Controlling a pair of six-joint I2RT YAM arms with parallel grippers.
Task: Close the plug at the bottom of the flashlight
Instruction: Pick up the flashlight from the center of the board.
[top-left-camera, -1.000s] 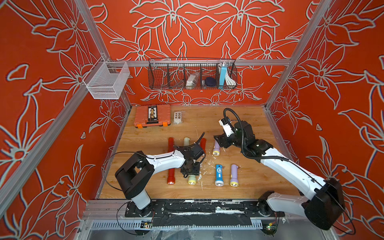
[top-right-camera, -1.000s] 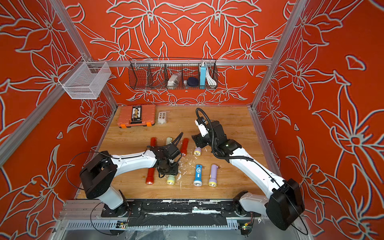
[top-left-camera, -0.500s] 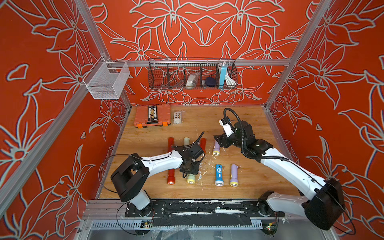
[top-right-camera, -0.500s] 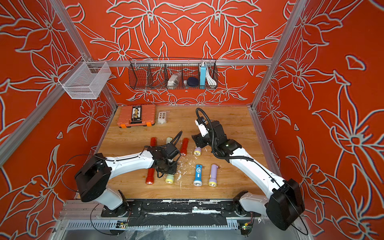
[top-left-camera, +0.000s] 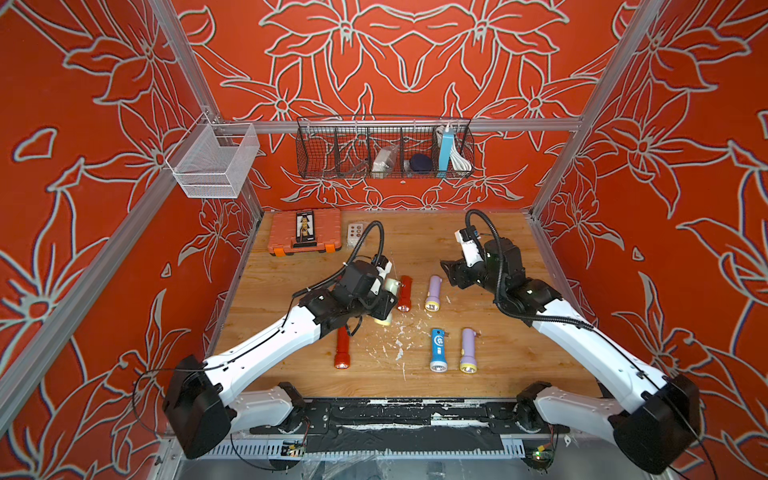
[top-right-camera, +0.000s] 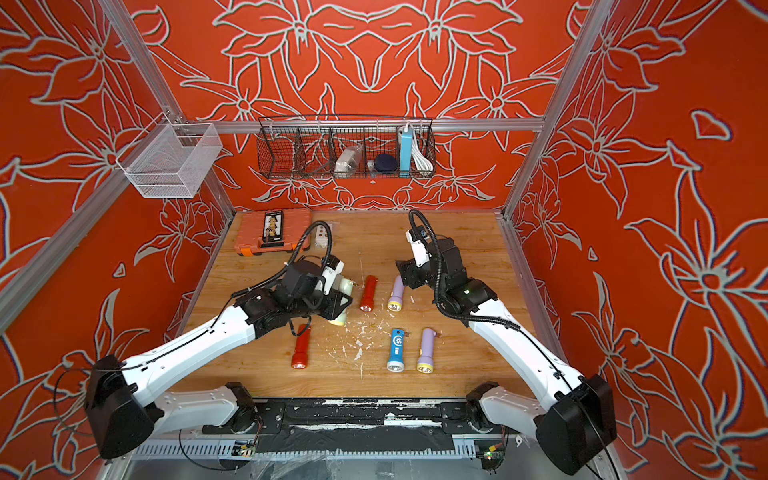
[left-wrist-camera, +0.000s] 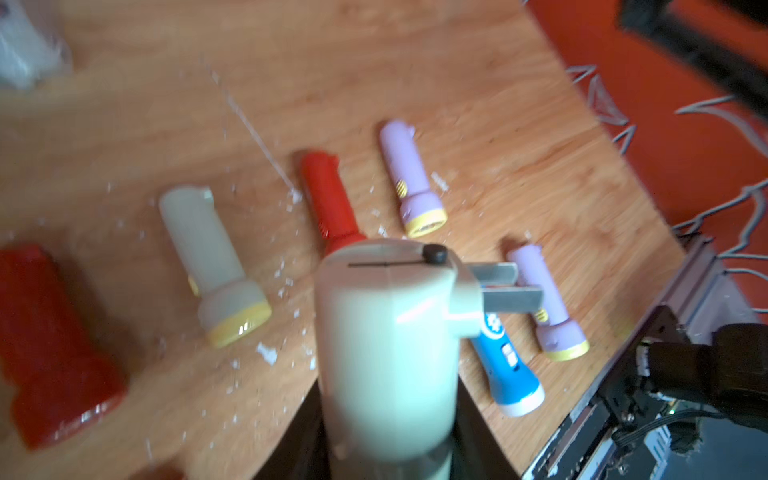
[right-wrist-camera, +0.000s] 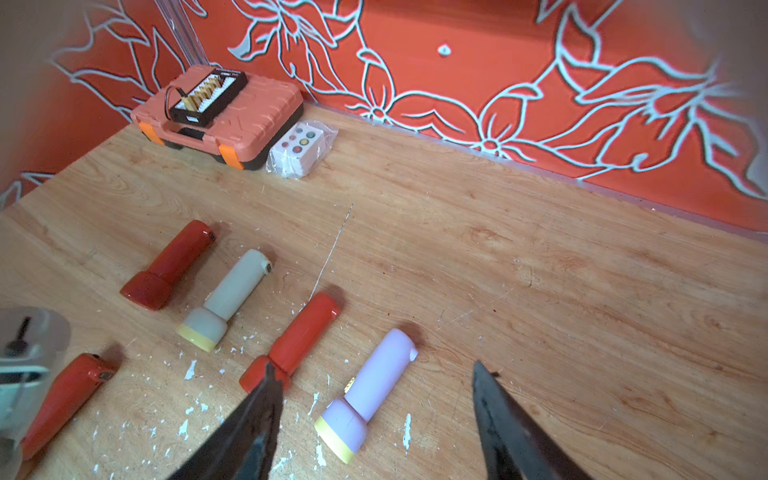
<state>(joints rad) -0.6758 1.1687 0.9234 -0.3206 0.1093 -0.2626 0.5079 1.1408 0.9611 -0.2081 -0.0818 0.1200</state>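
Flashlights, eight: three red flashlights (right-wrist-camera: 166, 270) (right-wrist-camera: 295, 336) (right-wrist-camera: 62, 399), two lilac flashlights (top-left-camera: 434, 289) (top-left-camera: 468, 347), one blue flashlight (top-left-camera: 437, 347), two cream. Held cream flashlight (left-wrist-camera: 386, 353): above the table (top-left-camera: 415, 241), pinched mid-body by left gripper (top-left-camera: 384, 302), plug prongs (left-wrist-camera: 503, 286) folded out. Loose cream flashlight (right-wrist-camera: 228, 299) lies beneath left arm (top-left-camera: 270, 345). Right gripper (right-wrist-camera: 374, 372) spread, empty, near a lilac one. Rear: orange tool case (right-wrist-camera: 257, 104), bagged remote (right-wrist-camera: 301, 149).
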